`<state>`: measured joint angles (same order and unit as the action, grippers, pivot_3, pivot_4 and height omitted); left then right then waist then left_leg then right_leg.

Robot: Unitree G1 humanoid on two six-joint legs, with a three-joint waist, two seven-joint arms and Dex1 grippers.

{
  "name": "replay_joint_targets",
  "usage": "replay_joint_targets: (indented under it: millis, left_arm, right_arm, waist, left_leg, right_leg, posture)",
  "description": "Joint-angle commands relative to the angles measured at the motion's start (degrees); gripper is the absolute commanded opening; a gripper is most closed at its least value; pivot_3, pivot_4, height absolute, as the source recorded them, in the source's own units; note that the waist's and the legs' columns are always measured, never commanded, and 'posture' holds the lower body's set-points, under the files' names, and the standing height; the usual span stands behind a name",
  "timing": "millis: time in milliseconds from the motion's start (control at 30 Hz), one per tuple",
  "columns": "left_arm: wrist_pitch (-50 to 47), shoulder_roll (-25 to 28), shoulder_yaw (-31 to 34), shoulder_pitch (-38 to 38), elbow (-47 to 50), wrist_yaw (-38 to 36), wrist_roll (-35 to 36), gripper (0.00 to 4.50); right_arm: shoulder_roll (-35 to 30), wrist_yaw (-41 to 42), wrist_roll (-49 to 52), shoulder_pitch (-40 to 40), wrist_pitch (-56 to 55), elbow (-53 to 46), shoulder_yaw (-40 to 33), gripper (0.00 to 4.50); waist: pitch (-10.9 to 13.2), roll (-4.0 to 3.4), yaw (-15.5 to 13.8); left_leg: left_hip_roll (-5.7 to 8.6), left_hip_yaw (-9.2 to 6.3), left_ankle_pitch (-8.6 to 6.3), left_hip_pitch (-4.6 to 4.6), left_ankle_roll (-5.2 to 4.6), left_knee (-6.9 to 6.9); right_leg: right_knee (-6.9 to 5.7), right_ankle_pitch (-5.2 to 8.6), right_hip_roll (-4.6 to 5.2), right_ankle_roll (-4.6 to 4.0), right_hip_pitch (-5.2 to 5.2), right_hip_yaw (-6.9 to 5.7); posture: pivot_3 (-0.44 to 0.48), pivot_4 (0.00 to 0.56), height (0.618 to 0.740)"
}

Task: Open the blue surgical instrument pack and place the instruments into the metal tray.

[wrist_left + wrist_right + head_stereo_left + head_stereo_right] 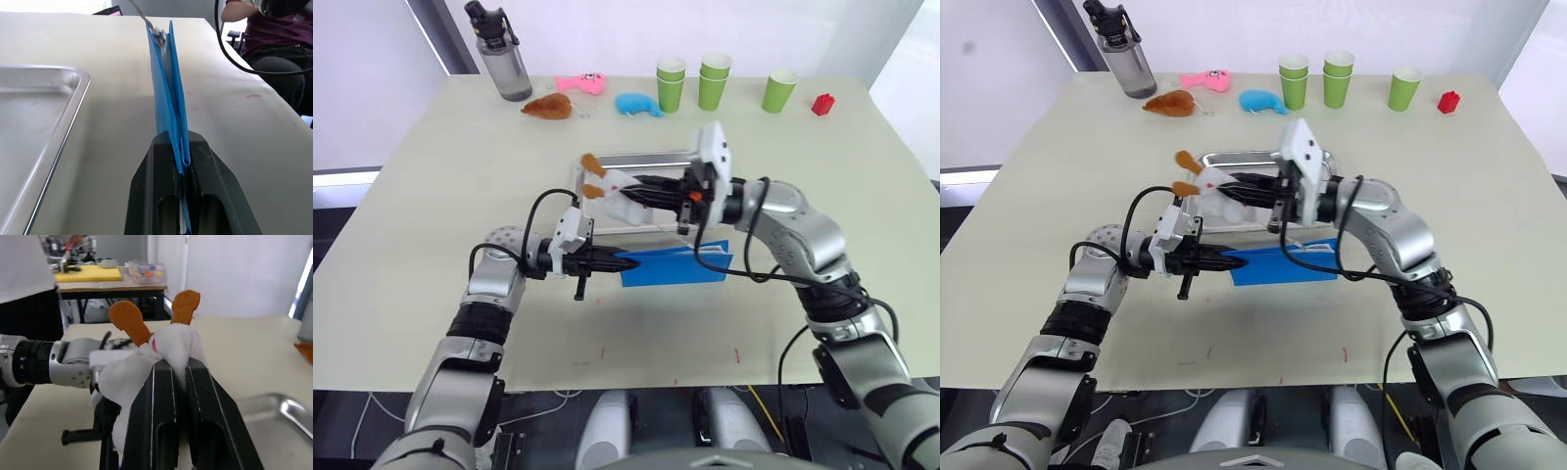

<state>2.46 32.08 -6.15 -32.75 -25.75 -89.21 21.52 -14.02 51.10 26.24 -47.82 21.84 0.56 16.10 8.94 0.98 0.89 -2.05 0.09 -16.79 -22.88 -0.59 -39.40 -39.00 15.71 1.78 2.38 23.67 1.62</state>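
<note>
Cream-coloured surface (pixel 440 166) is carrying everything; white wall behind it. Along the far edge: dark water bottle (pixel 499 51), brown plush (pixel 548 106), pink plush (pixel 580 83), blue plush (pixel 638 104), green paper cups (pixel 715 80), small red block (pixel 822 104).

Left hand (pixel 625 262) is reaching in from the robot's left, fingers (pixel 161 196) pressed together on the left end of the blue surgical instrument pack (pixel 677 264). Pack is partly open, standing on edge rather than lying flat, long axis running left-right across the surface, roughly parallel to the near edge. In the left wrist view the pack is pointing straight away from the fingers, thin edge up, with a bit of silvery metal (pixel 157 32) showing at its far end; can't tell what it is. Pack is sitting just on the near side of the metal tray (pixel 607 163), toward the robot.

Metal tray's long axis is also running left-right, parallel to the pack. Bare steel bottom showing in the left wrist view, rim just beside the pack.

Right hand (pixel 646 185) is coming in from the robot's right, hanging over the tray, fingers (pixel 166 396) clamped on a white plush toy (pixel 625 201) with orange ears (pixel 592 164). Toy is pointing toward the robot's left, ears outboard.

A person in a dark red top (pixel 274 34) is sitting beyond the surface.
</note>
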Motion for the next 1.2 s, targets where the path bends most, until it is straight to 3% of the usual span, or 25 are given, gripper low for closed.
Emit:
replay_joint_targets:
  millis: [33,200,333,667,933,1033,1200]
  left_arm:
    - [1.0,-0.1,-0.6,0.3,0.2,-2.4,-0.5,0.00]
    - [0.9,0.0,-0.5,0.6,0.4,-2.3,-0.6,0.00]
    - [1.1,0.2,-0.4,0.8,0.3,-2.2,-0.7,0.00]
    - [2.3,0.1,-0.3,0.5,-1.3,-2.0,-1.2,0.00]
    - [3.3,-0.4,-0.5,-0.2,-2.6,-2.5,-1.6,0.00]
    - [3.5,-0.4,-0.6,-0.4,-3.0,-2.6,-1.8,0.00]
    - [3.7,-0.3,-0.7,-0.2,-3.0,-2.6,-1.8,0.00]
  right_arm:
    - [4.6,0.5,-4.6,-3.8,-7.4,2.0,2.3,0.08]
    - [9.6,0.7,-5.9,-4.4,-10.5,3.2,1.8,0.08]
    - [9.6,1.5,-5.5,-2.8,-10.1,1.1,0.9,0.08]
    - [-1.8,11.6,0.3,10.6,-1.5,-15.0,4.6,0.08]
    - [-7.1,13.0,-16.7,12.4,-15.8,-9.9,13.4,0.08]
    - [-6.7,12.5,-18.6,11.9,-18.3,-8.5,13.0,0.99]
    - [-7.6,13.5,-18.9,10.6,-20.6,-8.1,10.9,3.70]
  waist:
    - [0.0,0.00,0.0]
    - [0.0,0.00,0.1]
    - [0.0,0.00,0.1]
    - [0.0,-0.01,0.1]
    - [0.0,-0.01,0.0]
    - [0.0,-0.01,0.0]
    - [0.0,-0.01,0.0]
  left_leg:
    - [0.00,-0.04,0.00,0.00,0.00,0.00]
    - [0.00,-0.10,0.02,0.00,0.04,0.00]
    - [0.00,-0.11,0.03,0.00,0.06,0.00]
    - [0.01,-0.18,0.02,0.02,0.03,-0.01]
    - [0.00,-0.31,0.03,0.13,0.02,-0.06]
    - [0.00,-0.31,0.03,0.13,0.03,-0.08]
    - [-0.01,-0.31,0.04,0.13,0.04,-0.08]
  right_leg:
    - [-0.02,0.00,-0.01,-0.01,0.00,-0.04]
    - [-0.03,-0.01,-0.01,-0.02,-0.02,-0.08]
    - [-0.02,-0.01,-0.01,-0.03,-0.02,-0.09]
    - [0.01,-0.01,0.02,-0.03,-0.11,-0.15]
    - [-0.10,-0.10,-0.11,-0.17,-0.18,-0.24]
    - [-0.10,-0.10,-0.11,-0.17,-0.19,-0.24]
    - [-0.08,-0.10,-0.10,-0.18,-0.19,-0.24]
  posture:
    - [0.000,0.150,0.734]
    - [0.000,0.150,0.734]
    - [0.000,0.150,0.734]
    - [0.000,0.150,0.734]
    - [0.000,0.150,0.734]
    - [0.000,0.150,0.734]
    - [0.000,0.150,0.734]
